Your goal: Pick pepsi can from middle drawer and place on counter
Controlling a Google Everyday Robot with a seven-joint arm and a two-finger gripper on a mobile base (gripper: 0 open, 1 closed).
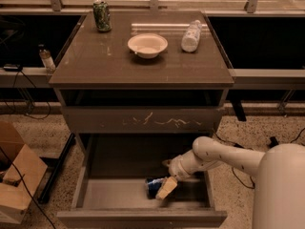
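The gripper point(166, 188), in the middle drawer point(112, 195), hides part of the pepsi can point(153, 185); robot body point(281, 190) cut off lower right

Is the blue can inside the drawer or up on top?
Inside. The pepsi can sits on the floor of the open middle drawer, with the gripper right beside it.

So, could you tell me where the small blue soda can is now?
In the camera view, the small blue pepsi can lies on the floor of the open grey-brown middle drawer, near its centre, with the gripper at its image-right.
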